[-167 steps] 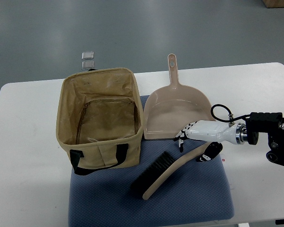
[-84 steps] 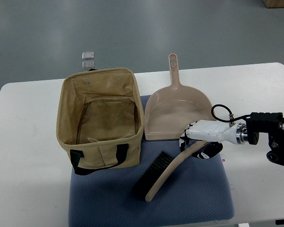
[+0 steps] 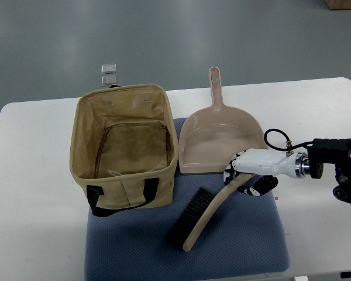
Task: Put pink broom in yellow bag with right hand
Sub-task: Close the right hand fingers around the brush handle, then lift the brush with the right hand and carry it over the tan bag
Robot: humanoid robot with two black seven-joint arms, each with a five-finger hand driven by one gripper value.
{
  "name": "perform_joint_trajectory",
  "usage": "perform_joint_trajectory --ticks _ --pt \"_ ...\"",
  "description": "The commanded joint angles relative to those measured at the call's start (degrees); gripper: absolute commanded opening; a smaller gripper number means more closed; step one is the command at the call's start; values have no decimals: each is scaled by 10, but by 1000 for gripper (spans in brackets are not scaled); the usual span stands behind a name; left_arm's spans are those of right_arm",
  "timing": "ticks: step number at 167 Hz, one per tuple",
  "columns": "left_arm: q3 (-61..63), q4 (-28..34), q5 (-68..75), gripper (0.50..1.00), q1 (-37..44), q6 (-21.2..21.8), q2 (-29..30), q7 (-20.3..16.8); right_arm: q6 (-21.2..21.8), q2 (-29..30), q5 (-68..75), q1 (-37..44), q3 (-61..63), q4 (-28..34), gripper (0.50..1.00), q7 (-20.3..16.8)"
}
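Note:
The pink broom (image 3: 206,214) lies on the blue mat, black bristles toward the left and its curved handle rising to the upper right. My right hand (image 3: 243,178) comes in from the right edge and is curled around the handle's upper end. The yellow bag (image 3: 124,152) stands open on the left of the mat, black strap handles hanging over its near side, with nothing visible inside. The broom sits to the right of and below the bag, apart from it. My left arm does not show.
A pink dustpan (image 3: 219,137) lies just right of the bag, handle pointing away from me, its lip beside my right hand. The blue mat (image 3: 245,240) covers the near middle of the white table (image 3: 29,175). Two small metal clips (image 3: 109,73) lie on the floor beyond.
The broom has swung: its brush end shifted right and toward the near edge, standing more steeply on the mat. My right hand has closed lower around the handle and drawn slightly right.

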Motion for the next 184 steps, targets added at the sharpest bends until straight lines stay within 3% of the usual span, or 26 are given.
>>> perform_joint_trajectory --ticks 1,76,127,184 --pt "0 0 0 1000 -1 0 0 0 -4 -16 5 2 1 2 500 9" --pt "0 0 0 1000 0 0 0 0 -8 -100 66 3 62 7 500 46" --pt "0 0 0 1000 -1 0 0 0 -9 -125 98 6 81 8 500 48" --pt "0 0 0 1000 0 0 0 0 25 -194 160 17 192 4 500 52"
